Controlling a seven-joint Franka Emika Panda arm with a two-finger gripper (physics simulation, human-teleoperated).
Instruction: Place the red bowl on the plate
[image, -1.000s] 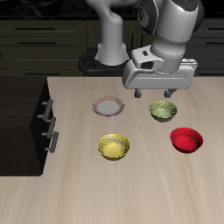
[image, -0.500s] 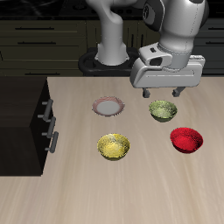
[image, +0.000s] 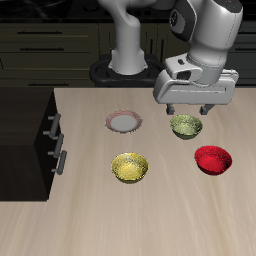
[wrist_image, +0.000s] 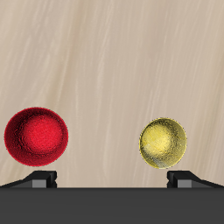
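The red bowl (image: 213, 159) sits on the table near its side edge, glossy and empty; it also shows in the wrist view (wrist_image: 36, 136). The plate (image: 122, 121), white-grey with a pinkish rim, lies farther back, beside the dark cabinet. My gripper (image: 189, 108) hangs open and empty in the air above the green bowl (image: 186, 126), behind the red bowl and well apart from it. In the wrist view my gripper (wrist_image: 114, 181) shows only its two fingertips (wrist_image: 42, 179), spread wide apart.
A yellow bowl (image: 130, 167) sits nearer the front edge, in front of the plate; it also shows in the wrist view (wrist_image: 164, 143). A dark cabinet (image: 30, 135) with drawer handles stands beside the plate. The robot's base (image: 125, 65) is at the back.
My gripper has moved sideways away from the plate and slightly toward the front, coming over the green bowl. It stays open. The bowls and plate have not moved.
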